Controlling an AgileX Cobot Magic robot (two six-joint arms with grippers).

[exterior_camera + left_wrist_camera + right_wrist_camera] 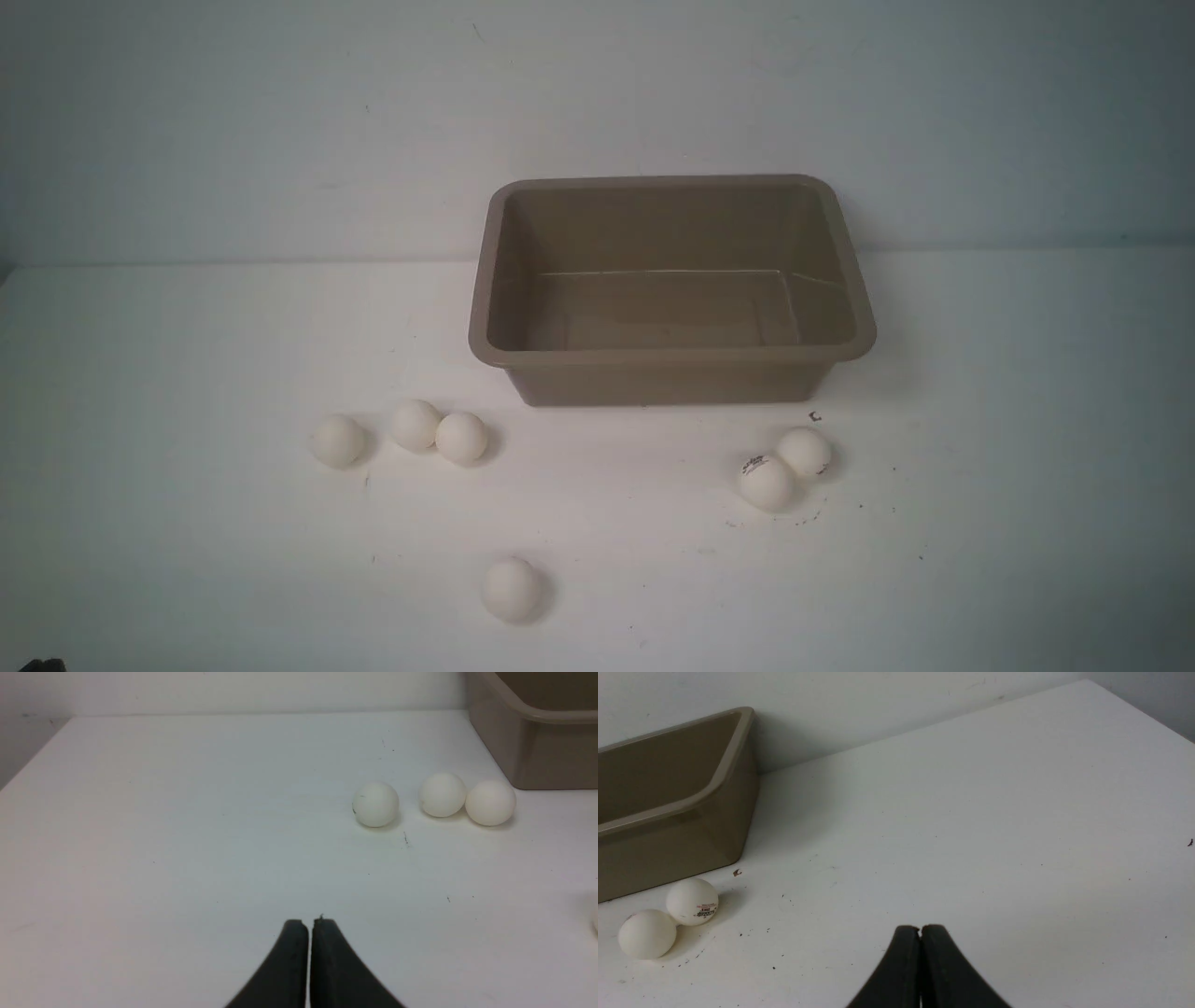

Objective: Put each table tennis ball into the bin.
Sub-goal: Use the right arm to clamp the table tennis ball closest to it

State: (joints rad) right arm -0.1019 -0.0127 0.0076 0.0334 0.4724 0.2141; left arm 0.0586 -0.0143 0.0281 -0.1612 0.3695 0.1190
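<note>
Jaws were pressed fully shut on left gripper (309,924) and right gripper (920,929), holding nothing. Red-and-dark print on one ball (692,901) was too small to read. The bin (672,378) held nothing; all six lay outside: trio (415,425) before its left front corner, pair (767,483) before its right, lone ball (511,589) farther out front.

The bin (667,381) stands near the back wall, its mouth open to reach from above. In front of it, three table tennis balls (415,425) crowd the left side and a touching pair (767,483) sits on the right. A wide lane of bare table (616,476) runs between them, with only one lone ball (511,589) in it, nearer the robot.
</note>
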